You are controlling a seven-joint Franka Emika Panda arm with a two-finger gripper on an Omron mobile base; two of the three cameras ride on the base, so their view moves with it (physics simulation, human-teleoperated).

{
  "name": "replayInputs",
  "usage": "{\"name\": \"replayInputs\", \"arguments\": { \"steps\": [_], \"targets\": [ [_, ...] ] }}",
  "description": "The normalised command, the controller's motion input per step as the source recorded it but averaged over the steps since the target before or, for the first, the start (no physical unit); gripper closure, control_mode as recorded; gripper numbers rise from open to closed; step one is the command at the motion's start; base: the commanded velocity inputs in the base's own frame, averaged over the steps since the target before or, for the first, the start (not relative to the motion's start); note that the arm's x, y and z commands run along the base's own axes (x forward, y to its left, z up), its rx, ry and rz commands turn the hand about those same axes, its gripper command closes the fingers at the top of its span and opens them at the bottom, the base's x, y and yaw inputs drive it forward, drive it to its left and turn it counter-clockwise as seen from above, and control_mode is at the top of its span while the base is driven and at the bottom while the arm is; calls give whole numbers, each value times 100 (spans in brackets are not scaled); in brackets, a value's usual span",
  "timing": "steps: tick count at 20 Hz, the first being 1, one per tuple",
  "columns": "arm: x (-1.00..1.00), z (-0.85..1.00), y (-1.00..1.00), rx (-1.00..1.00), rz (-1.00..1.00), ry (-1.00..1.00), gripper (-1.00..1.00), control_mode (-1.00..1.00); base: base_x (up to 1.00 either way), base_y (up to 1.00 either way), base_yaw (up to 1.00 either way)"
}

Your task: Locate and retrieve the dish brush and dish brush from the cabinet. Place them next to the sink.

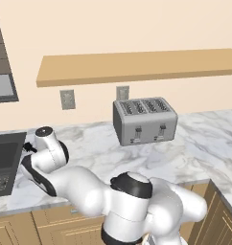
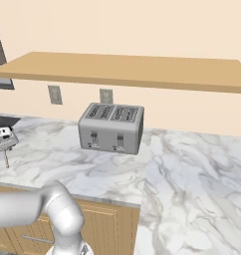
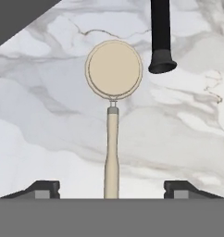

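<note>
Gripper (image 3: 111, 190) released, jaws wide, above wooden dish brush (image 3: 113, 92) lying on marble counter (image 3: 49, 129) w/ black dish brush (image 3: 160, 41) just right, near sink (image 3: 12, 16) corner.

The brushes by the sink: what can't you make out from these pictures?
- Black brush: in the hand view the top edge cuts it off, so its head is out of sight.
- Wooden brush: the handle's end runs off the bottom between the open claw tips.
- Sink: cut by the left base view's edge.
</note>
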Motion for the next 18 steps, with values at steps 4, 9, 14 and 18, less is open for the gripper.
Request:
{"name": "replayInputs", "arguments": {
  "steps": [4,9,14,18],
  "targets": [
    [0,0,0,0,0,0,-100,-100,0,0,0],
    [-7,4,-1,0,-2,0,-100,-100,0,0,0],
    [-29,11,-13,0,-2,-2,-100,-100,0,0,0],
    [-21,13,-27,0,-3,-1,-100,-100,0,0,0]
  ]
}}
